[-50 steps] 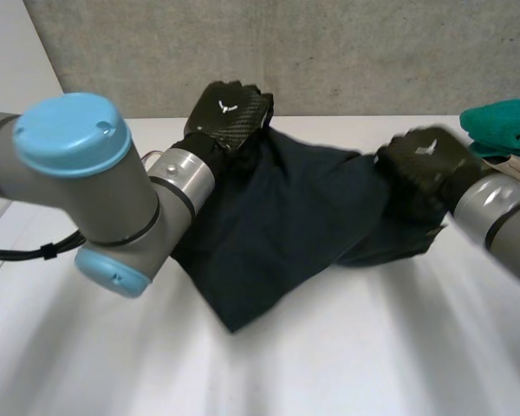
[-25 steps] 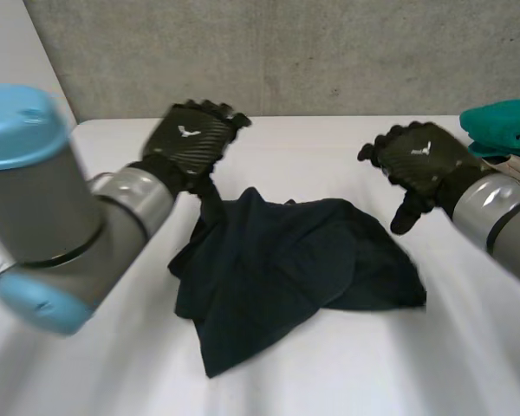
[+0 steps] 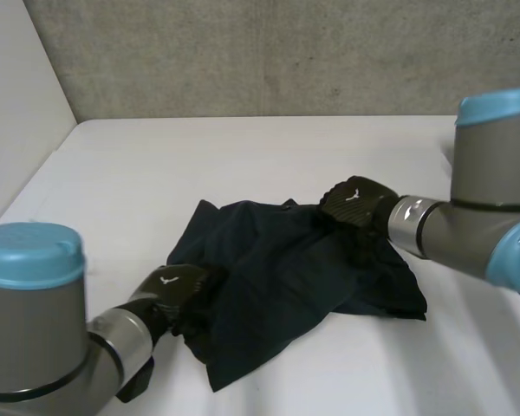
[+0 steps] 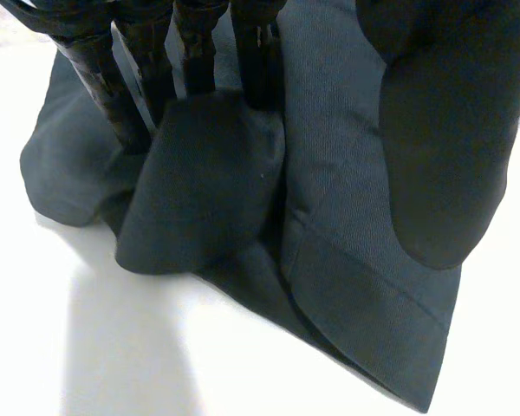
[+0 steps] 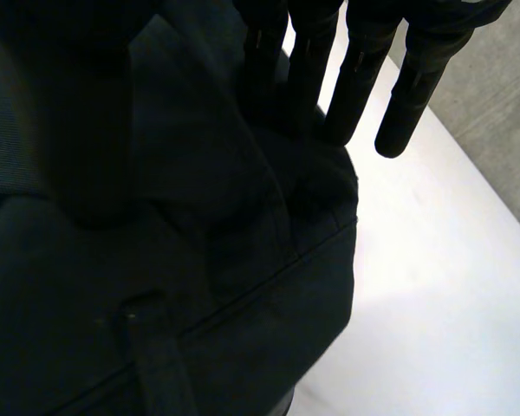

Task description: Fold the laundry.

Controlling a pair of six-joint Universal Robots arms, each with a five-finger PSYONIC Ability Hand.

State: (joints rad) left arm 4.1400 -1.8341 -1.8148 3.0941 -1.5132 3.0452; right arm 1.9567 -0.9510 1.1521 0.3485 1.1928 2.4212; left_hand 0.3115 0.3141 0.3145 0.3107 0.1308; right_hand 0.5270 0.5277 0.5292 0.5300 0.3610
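Dark navy garment (image 3: 286,277) lies crumpled at the middle of the white table (image 3: 139,173).
The left hand (image 3: 175,290) is at its near left edge: fingers (image 4: 104,87) straight, tips sunk behind a raised fold, thumb (image 4: 442,156) apart over the cloth. The right hand (image 3: 355,204) is on its far right part: fingers (image 5: 355,87) straight, slightly spread, resting on bunched cloth beside a seam.

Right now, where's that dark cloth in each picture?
Head view: dark cloth crumpled mid-table, left hand at its near edge, right hand at its far edge.
Left wrist view: bunched at the left hand's fingertips.
Right wrist view: under the right hand's fingers.
Shared landmark: the white table beneath it.
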